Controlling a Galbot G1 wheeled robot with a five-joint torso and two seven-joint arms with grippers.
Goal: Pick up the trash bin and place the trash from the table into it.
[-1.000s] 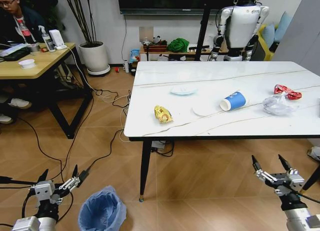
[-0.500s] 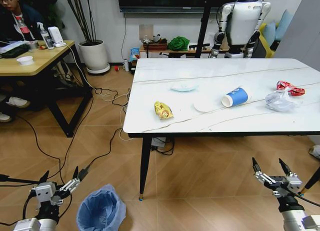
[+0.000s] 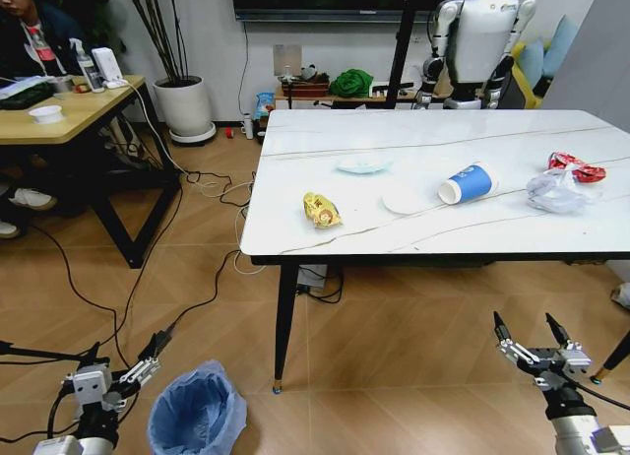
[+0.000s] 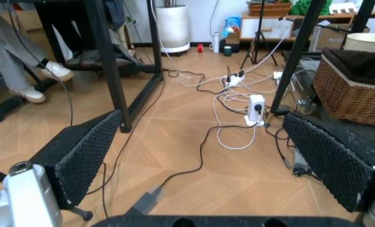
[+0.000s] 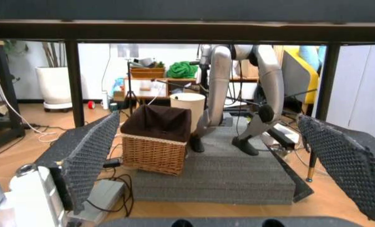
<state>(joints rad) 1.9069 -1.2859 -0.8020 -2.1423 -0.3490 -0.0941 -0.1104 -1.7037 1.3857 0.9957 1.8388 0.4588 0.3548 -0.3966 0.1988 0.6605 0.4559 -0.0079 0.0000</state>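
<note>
Compared with the earlier frames, the head view has shifted: table and bin sit slightly differently, which indicates camera motion, not object motion. Left gripper (image 3: 116, 367), fingers spread and empty, hangs low near the floor; the trash bin (image 3: 197, 414) stands just to its right, upright, lined with a frilly light-blue bag, positioned for pickup. Above and beyond on the table (image 3: 295, 240) lies the trash: yellow packet (image 3: 320, 210), paper cup (image 3: 467, 184). Right gripper (image 3: 532, 342) hangs open, idle below the table edge.
</note>
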